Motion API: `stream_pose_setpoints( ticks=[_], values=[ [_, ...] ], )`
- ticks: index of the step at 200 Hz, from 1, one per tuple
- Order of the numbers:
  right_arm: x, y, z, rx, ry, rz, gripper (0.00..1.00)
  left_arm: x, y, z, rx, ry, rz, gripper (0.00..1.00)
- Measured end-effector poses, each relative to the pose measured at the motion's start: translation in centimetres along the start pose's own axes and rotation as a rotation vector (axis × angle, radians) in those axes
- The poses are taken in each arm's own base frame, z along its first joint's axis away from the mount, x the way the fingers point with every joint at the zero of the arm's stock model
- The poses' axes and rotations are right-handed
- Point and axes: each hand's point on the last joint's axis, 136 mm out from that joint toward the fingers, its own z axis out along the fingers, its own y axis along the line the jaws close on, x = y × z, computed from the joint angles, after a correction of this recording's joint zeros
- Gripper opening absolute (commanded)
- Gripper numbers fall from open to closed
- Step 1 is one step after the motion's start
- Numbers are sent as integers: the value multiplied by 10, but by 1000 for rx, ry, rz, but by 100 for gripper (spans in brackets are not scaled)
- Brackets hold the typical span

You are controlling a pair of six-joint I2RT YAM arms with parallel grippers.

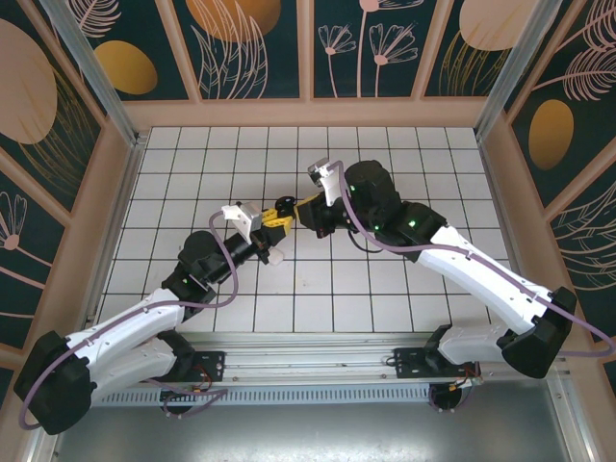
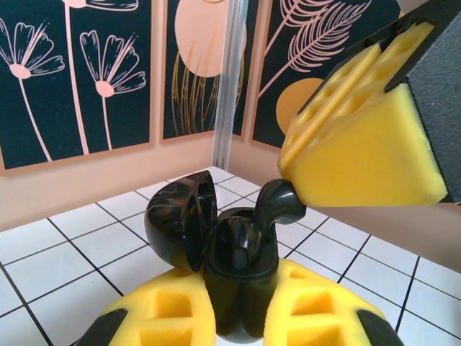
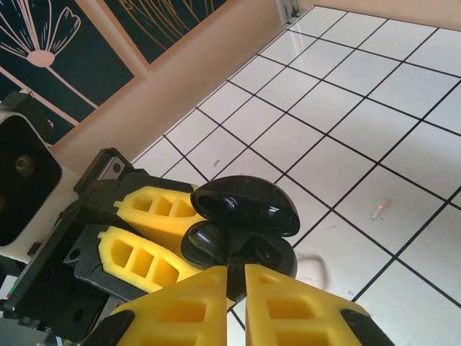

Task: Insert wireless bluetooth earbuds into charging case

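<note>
Pressing straight down is advised; black earbud [image 2: 277, 205] is half-seated in charging case [image 2: 234, 249], clamped by left gripper [image 2: 241, 317]. Right gripper [image 3: 236, 277] is nearly closed, hold unclear.

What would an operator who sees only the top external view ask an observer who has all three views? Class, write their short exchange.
Operator: Is the case open, and who has it?
Observer: The left wrist view shows the black charging case clamped in the left end effector, with its lid swung open.
Operator: Is an earbud seated yet?
Observer: Not fully. A black earbud stands partly out of the case, close under the tip of the right end effector.
</note>
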Motion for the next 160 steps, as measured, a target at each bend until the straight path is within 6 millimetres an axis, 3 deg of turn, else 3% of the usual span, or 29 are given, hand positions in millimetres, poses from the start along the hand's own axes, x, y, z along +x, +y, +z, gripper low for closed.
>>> stream_pose_setpoints(
  ticks=[94,160],
  values=[
    [3,-2,4,5,34,-77,12,5,3,0,-10,22,-3,0],
    [6,7,4,-70,49,-138,12,5,-1,0,17,27,3,0]
  ],
)
